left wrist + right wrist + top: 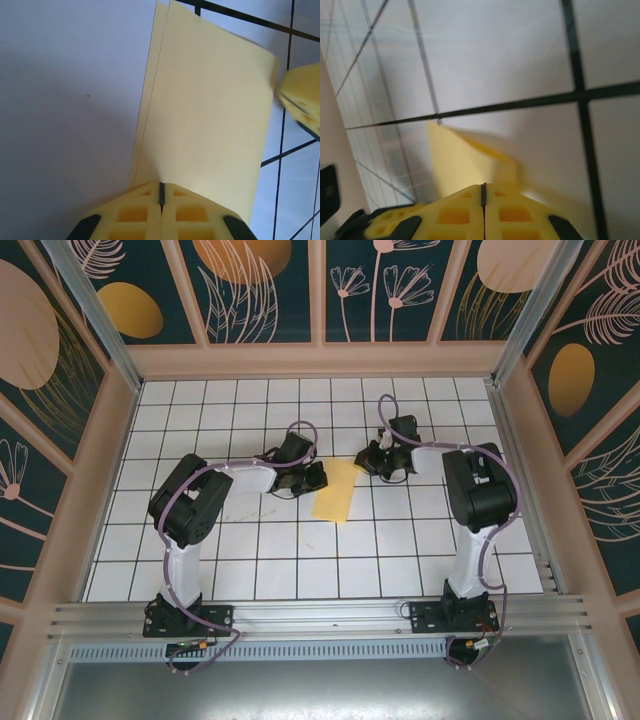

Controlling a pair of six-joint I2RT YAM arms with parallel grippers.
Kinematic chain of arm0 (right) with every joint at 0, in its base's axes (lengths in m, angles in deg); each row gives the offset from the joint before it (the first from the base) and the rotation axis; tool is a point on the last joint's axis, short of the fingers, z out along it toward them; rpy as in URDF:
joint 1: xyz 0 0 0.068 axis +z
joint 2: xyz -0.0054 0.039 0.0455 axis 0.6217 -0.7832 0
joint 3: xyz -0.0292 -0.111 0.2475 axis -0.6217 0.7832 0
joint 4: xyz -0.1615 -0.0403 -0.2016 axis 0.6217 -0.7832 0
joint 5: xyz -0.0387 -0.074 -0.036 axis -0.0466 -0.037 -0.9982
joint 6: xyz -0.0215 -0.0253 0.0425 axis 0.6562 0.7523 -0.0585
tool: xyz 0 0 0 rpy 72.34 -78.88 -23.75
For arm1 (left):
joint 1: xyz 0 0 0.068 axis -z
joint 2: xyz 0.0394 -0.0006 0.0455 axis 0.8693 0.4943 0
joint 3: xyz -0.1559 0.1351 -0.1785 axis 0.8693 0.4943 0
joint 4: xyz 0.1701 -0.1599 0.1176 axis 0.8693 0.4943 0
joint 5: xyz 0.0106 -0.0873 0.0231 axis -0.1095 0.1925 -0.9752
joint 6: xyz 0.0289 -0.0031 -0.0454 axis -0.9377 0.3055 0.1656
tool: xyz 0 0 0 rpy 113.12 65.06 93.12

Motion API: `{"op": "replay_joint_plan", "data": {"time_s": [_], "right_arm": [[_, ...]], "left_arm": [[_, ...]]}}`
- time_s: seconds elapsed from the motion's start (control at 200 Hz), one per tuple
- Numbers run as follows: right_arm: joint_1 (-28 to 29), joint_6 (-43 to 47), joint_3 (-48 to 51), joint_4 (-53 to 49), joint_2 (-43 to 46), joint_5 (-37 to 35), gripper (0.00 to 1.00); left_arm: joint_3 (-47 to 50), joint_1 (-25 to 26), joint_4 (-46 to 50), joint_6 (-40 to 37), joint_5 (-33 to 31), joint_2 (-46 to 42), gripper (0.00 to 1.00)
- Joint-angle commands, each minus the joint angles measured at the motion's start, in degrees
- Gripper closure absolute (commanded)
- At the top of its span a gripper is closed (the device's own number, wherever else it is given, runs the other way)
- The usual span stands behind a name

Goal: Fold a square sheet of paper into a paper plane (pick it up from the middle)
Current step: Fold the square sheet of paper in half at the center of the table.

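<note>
The pale-yellow sheet of paper lies folded in half on the white grid table, its two layers offset along one long edge. My left gripper is shut, and its yellow fingertips rest on the paper's left edge. My right gripper is also shut at the sheet's far corner, its fingers touching that corner. In the right wrist view a raised, blurred flap of the paper stands just beyond the closed fingertips. I cannot tell whether either pair of fingers pinches the paper.
Beige walls with patterned panels enclose the table on three sides. An aluminium rail runs along the near edge, holding both arm bases. Open grid tiles lie in front of the paper.
</note>
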Motion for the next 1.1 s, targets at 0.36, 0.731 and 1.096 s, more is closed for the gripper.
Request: {"op": "replay_joint_plan", "data": {"time_s": [0.36, 0.731, 1.096], "right_arm": [[10.5, -6.3, 18.7, 6.1, 15.4, 2.1, 0.95], [12.3, -3.4, 24.7, 3.3, 17.0, 0.5, 0.94], [13.7, -3.9, 26.9, 8.3, 17.3, 3.8, 0.94]], "left_arm": [[2.6, 0.3, 5.3, -1.1, -1.1, -0.1, 1.0], [2.7, 0.3, 5.2, -0.8, -1.1, 0.0, 1.0], [2.5, 0.3, 5.2, -0.8, -0.9, 0.1, 1.0]]}}
